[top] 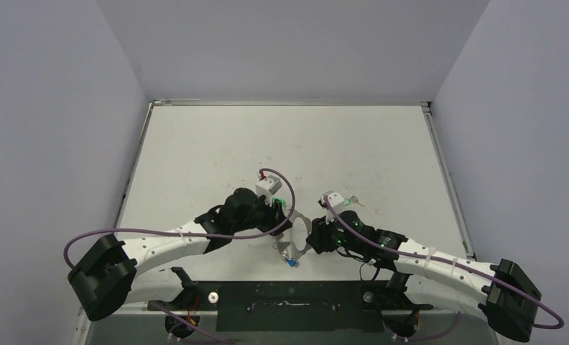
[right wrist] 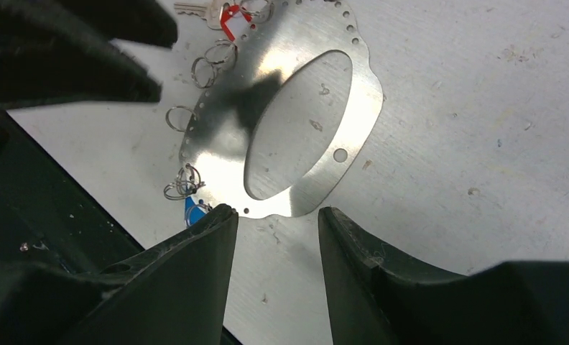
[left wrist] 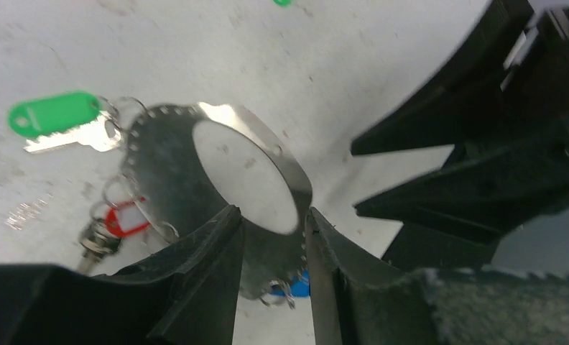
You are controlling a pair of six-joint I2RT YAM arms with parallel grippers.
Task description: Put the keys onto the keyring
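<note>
The white table [top: 217, 144] fills the middle of the overhead view. The left arm [top: 174, 241] and the right arm [top: 425, 259] are seen reaching in from the near corners, and their tips meet close to the near edge. Between those tips lies the keyring [right wrist: 217, 136], a wide sheet-metal hoop with small holes punched along its rim.

The left gripper [left wrist: 273, 213] is set over the hoop's far side. Its fingers [left wrist: 210, 259] are held a little apart, and the metal band fills the gap between them, running back toward the wrist. The band is not pinched.

The right gripper [right wrist: 276, 210] is parted, with bare table seen in its gap and nothing gripped. The hoop's edge lies just off one fingertip [right wrist: 220, 213] — touching or barely clear, it cannot be judged.

A green-tagged key [left wrist: 52, 115] is seen lying flat beside the hoop's far rim, its head at a wire loop [left wrist: 123, 109]. A red tag [left wrist: 127, 218] is found at the rim as well, among more loops. A blue tag [right wrist: 193, 210] sits at the rim nearest the arm bases, just beside the right gripper's finger. A loose green key [top: 351, 200] is seen apart from the hoop — on the table just beyond the right wrist.
</note>
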